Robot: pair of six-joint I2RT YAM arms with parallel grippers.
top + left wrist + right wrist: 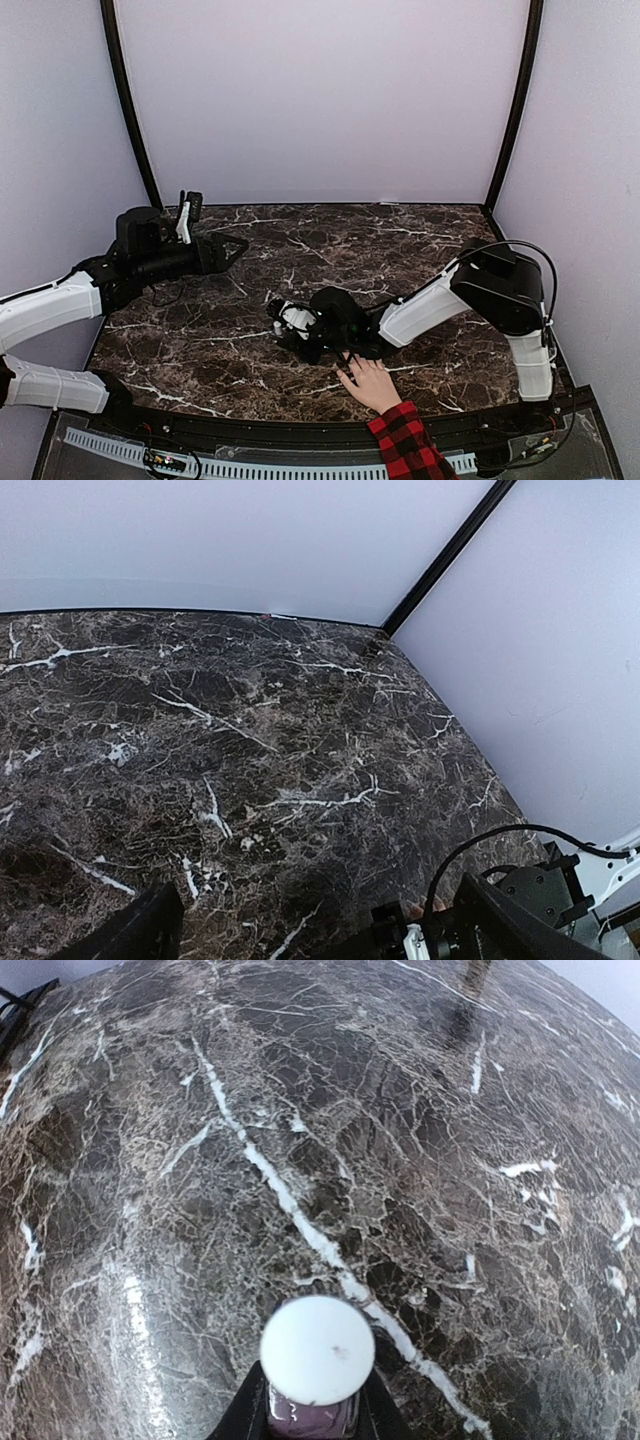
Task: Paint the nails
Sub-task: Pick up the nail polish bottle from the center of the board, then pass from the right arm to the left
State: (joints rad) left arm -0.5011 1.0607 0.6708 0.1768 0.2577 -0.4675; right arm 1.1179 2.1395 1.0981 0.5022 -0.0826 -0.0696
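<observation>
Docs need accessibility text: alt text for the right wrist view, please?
A small bottle with a round white cap and purplish glass body is clamped between the two dark fingers of the right gripper at the bottom centre. Beyond it spreads a dark brown marble tabletop with white veins.

Dark marble table [200, 340], bare hand [372, 384] on it

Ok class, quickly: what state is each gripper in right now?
Left gripper: open, empty.
Right gripper: shut on the white-capped polish bottle.
</observation>
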